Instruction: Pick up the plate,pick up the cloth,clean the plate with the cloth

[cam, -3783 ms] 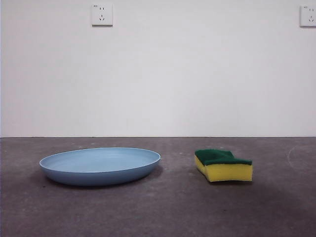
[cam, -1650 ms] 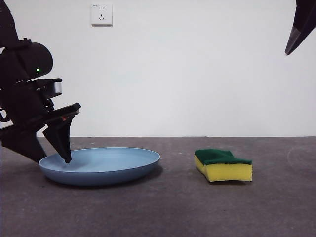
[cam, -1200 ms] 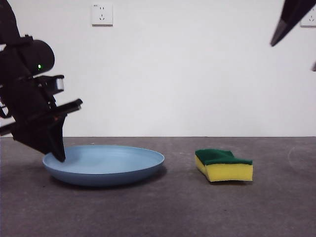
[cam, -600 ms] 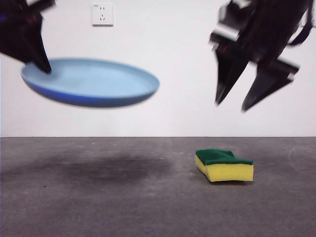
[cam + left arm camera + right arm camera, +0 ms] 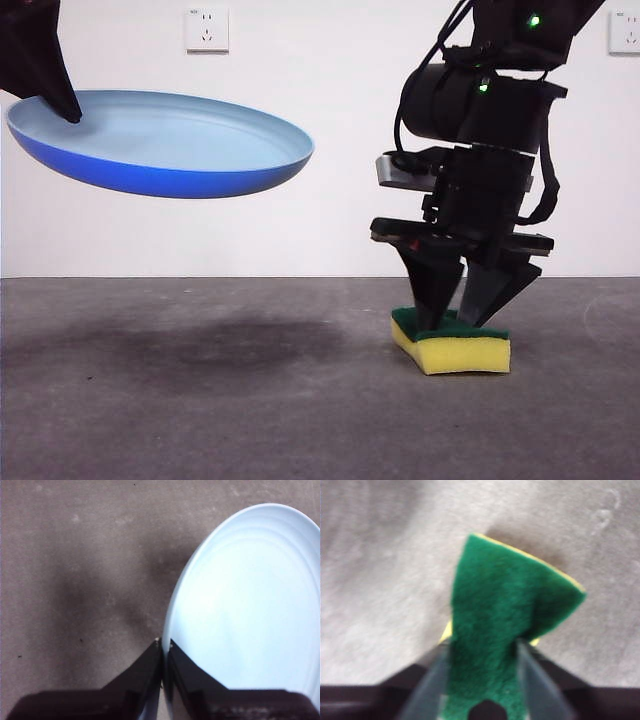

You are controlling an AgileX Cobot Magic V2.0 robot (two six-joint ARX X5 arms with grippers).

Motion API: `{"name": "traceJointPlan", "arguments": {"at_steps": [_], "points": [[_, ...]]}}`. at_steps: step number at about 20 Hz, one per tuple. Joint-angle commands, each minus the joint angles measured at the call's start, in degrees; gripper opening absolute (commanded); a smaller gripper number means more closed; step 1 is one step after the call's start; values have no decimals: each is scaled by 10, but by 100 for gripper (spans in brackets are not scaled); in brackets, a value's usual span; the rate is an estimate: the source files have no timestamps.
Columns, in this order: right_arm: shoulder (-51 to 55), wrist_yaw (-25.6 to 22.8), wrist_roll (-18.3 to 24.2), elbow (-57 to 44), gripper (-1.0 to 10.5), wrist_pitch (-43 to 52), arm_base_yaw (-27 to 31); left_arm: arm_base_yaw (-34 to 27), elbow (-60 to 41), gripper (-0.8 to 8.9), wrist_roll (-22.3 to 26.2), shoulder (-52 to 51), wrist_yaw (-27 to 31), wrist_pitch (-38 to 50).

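A white wall (image 5: 330,120) with a socket (image 5: 206,29) rises behind the dark grey table (image 5: 250,400). The left claw (image 5: 163,647) is clamped on the rim of the light-blue plate (image 5: 165,140), one jaw on each side of the thin edge, and the plate hangs in the air well above the table, tilted, stretching away from the claw with its shadow on the table below. The right claw (image 5: 462,315) stands down over the sponge (image 5: 452,342), which lies on the table green side up. Its jaws are apart, one on each side of the sponge's narrow waist and touching or almost touching the green layer (image 5: 505,615); the yellow foam (image 5: 462,352) shows just below the jaw tips.
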State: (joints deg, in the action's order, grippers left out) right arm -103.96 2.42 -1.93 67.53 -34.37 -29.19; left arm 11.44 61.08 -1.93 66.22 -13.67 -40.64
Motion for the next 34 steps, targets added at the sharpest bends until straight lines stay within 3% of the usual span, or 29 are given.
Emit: {"name": "traceJointPlan", "arguments": {"at_steps": [1, 2, 8, 14, 19, 28, 32, 34], "points": [[-26, 0, 0, -4, 47, 0, -1, 2, -2, -9, 7, 0, 0, 4], [-28, -1, 2, -4, -9, 0, -1, 2, -2, -9, 7, 0, 0, 4], [-16, 2, 1, -4, -16, -2, -1, 2, -2, -9, 11, 16, 18, 16], [131, 7, -23, -3, -16, -4, -27, 19, -2, -9, 11, 98, 30, 28], [223, 7, -46, -3, -16, 6, -79, 71, -2, -9, -18, 139, 26, 63], [145, 6, -62, -4, -17, 76, -197, 151, -2, -9, -77, 139, -4, 128], [116, -4, -58, -4, -17, 7, -234, 151, -2, -9, -86, 139, -4, 140], [117, -61, -52, -4, -16, -54, -237, 147, -2, -9, -86, 139, -4, 140]]}}
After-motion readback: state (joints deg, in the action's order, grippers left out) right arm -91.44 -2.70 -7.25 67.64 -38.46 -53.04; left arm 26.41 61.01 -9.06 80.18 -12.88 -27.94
